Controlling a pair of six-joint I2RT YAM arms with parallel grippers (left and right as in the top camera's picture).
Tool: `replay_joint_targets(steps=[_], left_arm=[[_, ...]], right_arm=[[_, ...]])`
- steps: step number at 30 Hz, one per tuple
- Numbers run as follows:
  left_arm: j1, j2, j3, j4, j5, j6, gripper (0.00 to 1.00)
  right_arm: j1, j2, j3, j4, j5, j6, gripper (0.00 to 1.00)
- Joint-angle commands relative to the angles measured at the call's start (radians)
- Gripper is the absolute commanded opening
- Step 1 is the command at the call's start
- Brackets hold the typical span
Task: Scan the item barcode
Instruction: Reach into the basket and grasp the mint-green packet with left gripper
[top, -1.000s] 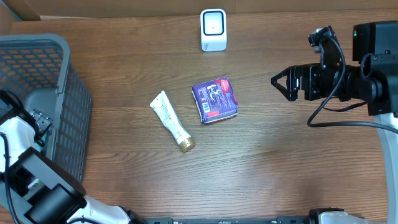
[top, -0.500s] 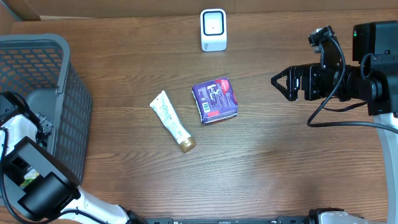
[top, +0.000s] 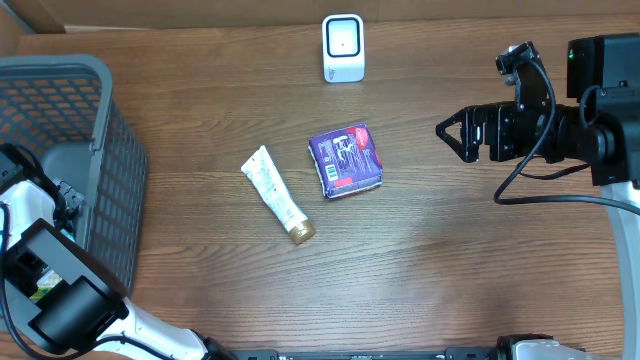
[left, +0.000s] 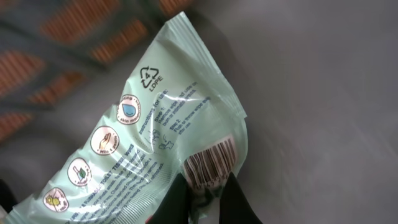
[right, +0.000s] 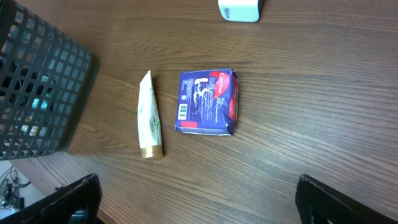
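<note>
The left gripper (left: 204, 190) stands clamped on the lower edge of a pale green plastic pouch (left: 155, 124) inside the grey mesh basket (top: 60, 70) at the table's left. Its fingers pinch just beside the barcode (left: 211, 160). They may cover the stripes, or the thin film may slip or snag on the basket wall during lifting. What else the basket holds cannot be told. The right gripper (top: 452, 132) hovers with its jaws wide apart, well away from the small white scanner (top: 343, 47).
</note>
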Motion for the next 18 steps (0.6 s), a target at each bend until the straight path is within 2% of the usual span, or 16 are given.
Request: replay_joint_targets(steps=[1,7,11,18], left_arm=[[-0.012,-0.039,0.049,-0.074,0.127,-0.003,0.04],[-0.039,-0.128,0.178,-0.207,0.251,0.002,0.04],[-0.059,-0.175,0.190,-0.246,0.240,0.046,0.04],[-0.061,-0.172,0.185,-0.267,0.201,0.047,0.04]], right_arm=[[-0.001,-0.002,0.022,0.002,-0.001,-0.004,1.00],[-0.001,-0.002,0.022,0.010,-0.001,-0.004,1.00],[-0.001,-0.002,0.022,0.022,-0.001,-0.004,1.00],[-0.001,-0.002,0.022,0.023,-0.001,-0.004,1.00]])
